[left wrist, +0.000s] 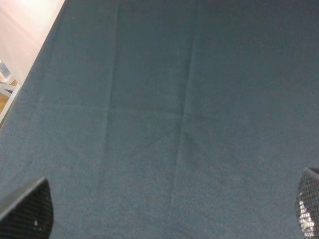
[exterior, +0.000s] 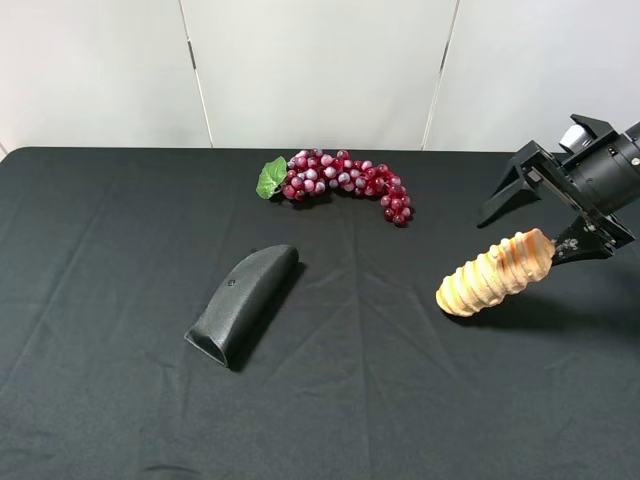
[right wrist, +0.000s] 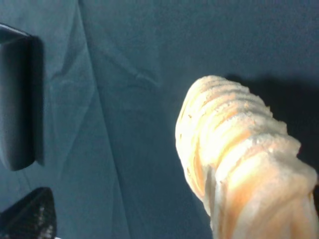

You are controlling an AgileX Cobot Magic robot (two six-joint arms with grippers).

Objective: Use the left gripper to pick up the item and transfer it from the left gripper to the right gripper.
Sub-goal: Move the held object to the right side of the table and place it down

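Black-clothed tabletop [exterior: 120, 400] under a high camera, with both wrist views. The left arm lies wholly outside the high view; the left wrist view shows creased cloth and two dark mesh-textured fingertips [left wrist: 27, 214] of the left gripper [left wrist: 169, 219] at opposite lower corners, so its fingers stand wide apart with nothing between them. The right arm enters from the right edge of the high view, cut off past its cylindrical black body, and slopes down toward the tabletop. The right gripper [exterior: 548, 215] shows one finger splayed up and to the left, clear of the load, and the other running beneath the end of the item [exterior: 494, 273]; that end appears to rest against the lower finger only, and whether the jaws truly clamp it cannot be told. The item, a tan ridged roll, tilts down to the left, its free end low over the cloth near its own shadow; in the right wrist view it fills the foreground, blurred and cut by the frame. A black curved piece [exterior: 243, 302] lies well left of it, a red grape bunch [exterior: 345, 181] with a green leaf [exterior: 271, 178] near the far edge
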